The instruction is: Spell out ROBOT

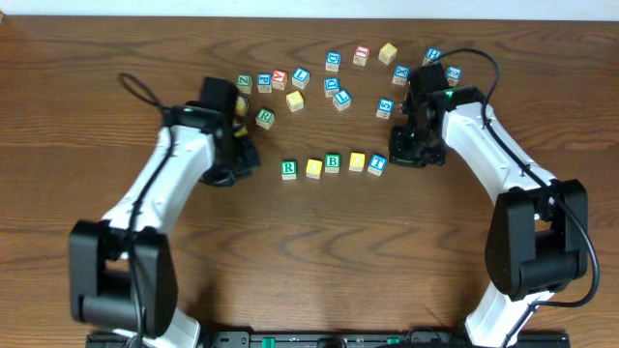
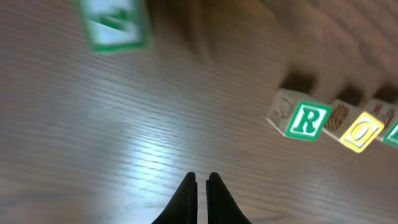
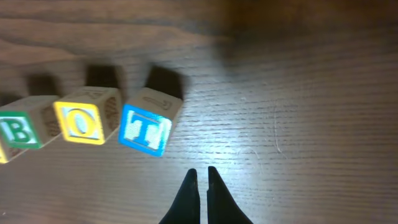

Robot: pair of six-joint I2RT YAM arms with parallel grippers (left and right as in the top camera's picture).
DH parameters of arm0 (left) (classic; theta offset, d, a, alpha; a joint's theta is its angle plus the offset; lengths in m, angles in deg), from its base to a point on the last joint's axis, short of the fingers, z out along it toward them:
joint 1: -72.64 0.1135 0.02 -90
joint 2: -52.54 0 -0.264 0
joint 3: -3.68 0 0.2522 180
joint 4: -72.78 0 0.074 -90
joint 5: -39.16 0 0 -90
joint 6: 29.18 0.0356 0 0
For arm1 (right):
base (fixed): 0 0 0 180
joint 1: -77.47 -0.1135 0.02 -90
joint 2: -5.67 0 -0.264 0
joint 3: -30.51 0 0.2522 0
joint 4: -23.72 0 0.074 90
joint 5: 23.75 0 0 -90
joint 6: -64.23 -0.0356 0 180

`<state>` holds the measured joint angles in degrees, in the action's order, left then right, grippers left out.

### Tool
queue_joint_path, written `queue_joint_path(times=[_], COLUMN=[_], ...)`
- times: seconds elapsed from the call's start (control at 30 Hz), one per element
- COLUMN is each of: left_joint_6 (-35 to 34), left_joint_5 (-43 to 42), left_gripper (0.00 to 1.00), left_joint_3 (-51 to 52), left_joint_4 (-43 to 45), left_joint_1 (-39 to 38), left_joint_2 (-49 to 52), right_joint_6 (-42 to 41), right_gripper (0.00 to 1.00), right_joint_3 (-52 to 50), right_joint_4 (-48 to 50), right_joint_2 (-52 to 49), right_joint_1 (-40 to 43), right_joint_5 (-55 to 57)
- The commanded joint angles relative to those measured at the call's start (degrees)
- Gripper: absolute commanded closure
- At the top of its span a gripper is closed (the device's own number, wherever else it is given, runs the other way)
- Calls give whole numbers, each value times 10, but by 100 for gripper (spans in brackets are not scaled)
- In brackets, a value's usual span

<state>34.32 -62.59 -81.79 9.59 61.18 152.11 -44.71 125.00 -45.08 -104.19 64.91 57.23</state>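
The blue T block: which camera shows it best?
The right wrist view: the blue T block appears large and close, its letter readable, beside the yellow O block. The overhead view shows it tiny at the row's right end. The left wrist view does not show it.

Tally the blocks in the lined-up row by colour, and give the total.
Green: 2 (R block, B block)
Yellow: 2 (first O block, second O block)
Blue: 1 (T block)
Total: 5
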Motion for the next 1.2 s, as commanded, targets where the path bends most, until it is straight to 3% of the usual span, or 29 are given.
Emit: queue_joint_path(times=[0.0,0.67,1.17], left_joint_6=[9,-43,-66], left_joint_5=[-6,-11,-27], left_gripper=[93,93,93], left_joint_3=[2,2,2], left_joint_4=[1,45,81], left_joint_1=[-3,-27,-42], left_joint_2=[27,49,121], right_joint_6=[-23,-77,-83], right_gripper=[99,99,99], right_joint_3=[-19,-116,-122], right_joint_4=[9,157,199], right_joint_2=[-7,-9,-9], right_joint_1=[0,-1,-3], right_joint_5=[-4,-51,-51])
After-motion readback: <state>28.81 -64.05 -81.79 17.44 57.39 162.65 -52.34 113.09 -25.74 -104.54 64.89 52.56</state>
